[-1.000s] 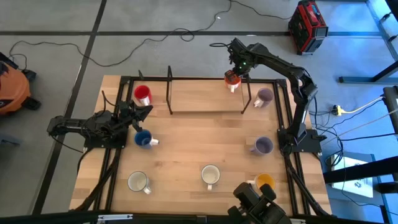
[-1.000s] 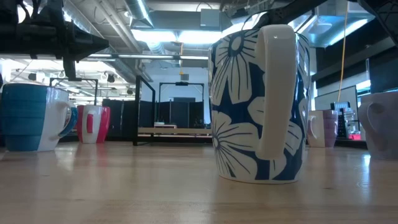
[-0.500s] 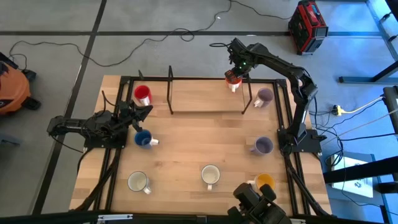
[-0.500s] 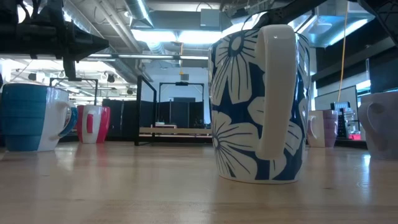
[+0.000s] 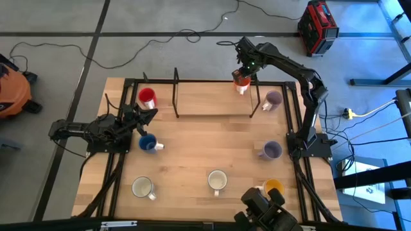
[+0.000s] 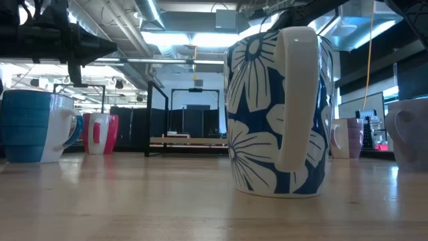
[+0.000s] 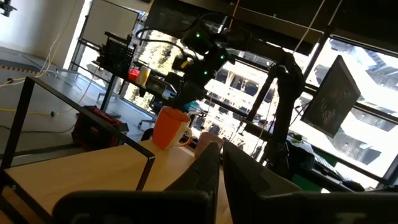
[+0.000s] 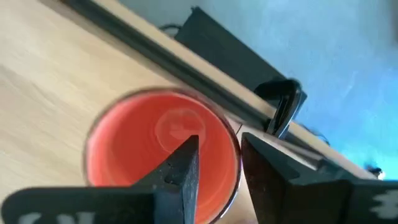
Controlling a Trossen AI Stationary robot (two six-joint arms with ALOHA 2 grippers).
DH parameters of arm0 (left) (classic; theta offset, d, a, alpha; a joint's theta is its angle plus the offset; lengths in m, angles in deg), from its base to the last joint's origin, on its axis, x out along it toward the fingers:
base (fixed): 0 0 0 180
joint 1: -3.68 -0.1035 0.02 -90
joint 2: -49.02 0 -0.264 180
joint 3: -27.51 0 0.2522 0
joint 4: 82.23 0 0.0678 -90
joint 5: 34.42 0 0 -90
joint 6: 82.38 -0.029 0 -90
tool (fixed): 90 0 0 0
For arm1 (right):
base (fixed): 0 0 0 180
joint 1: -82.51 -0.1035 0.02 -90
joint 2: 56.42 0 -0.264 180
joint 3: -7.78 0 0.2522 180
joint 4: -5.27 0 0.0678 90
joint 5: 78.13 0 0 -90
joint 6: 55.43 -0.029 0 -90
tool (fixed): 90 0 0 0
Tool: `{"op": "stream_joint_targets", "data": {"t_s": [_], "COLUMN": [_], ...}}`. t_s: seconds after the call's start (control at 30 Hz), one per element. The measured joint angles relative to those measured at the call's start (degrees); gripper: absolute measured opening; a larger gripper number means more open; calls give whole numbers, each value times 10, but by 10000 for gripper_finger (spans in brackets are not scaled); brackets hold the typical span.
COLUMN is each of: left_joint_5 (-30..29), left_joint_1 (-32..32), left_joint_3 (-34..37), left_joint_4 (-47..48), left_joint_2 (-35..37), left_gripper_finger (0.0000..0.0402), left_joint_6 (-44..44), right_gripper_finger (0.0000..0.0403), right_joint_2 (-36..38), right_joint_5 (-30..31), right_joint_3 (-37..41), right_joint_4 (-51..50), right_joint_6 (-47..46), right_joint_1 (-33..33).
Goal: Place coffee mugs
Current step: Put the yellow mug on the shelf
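Mugs stood spread over the wooden desk (image 5: 192,147): an orange mug (image 5: 240,79) at the far edge, a red one (image 5: 147,98), a blue one (image 5: 148,144), two dull purple ones (image 5: 273,99) (image 5: 271,150), two white ones (image 5: 142,188) (image 5: 217,181) and a yellow-orange one (image 5: 273,188), all looking empty, with no writing readable on any. The right gripper (image 8: 217,165) hung at the orange mug, its jaws narrowly parted with one finger inside the rim and one outside, the cup's inside bare. The left gripper (image 5: 149,116) waited high between the red and blue mugs, its jaws nearly closed on nothing.
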Motion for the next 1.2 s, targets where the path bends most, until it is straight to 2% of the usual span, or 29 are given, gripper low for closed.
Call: {"op": "stream_joint_targets", "data": {"t_s": [0.4,0.6,0.7,0.93,1.2], "left_joint_5": [0,0,3,13,75], "left_joint_1": [0,0,0,0,0], "left_joint_3": [0,0,0,0,0], "left_joint_4": [0,0,0,0,1], "left_joint_2": [0,0,0,0,-1], "left_gripper_finger": [15,15,15,15,15], "left_joint_6": [0,-6,-23,-29,-29], "right_gripper_finger": [112,172,203,229,221], "right_joint_2": [0,21,52,141,208], "right_joint_5": [-25,-80,-80,-65,6], "right_joint_3": [-23,-45,-69,-82,-82], "right_joint_4": [-9,-21,-43,-90,-139], "right_joint_6": [1,0,-1,-17,-80], "right_joint_1": [0,-5,-20,-107,-283]}}
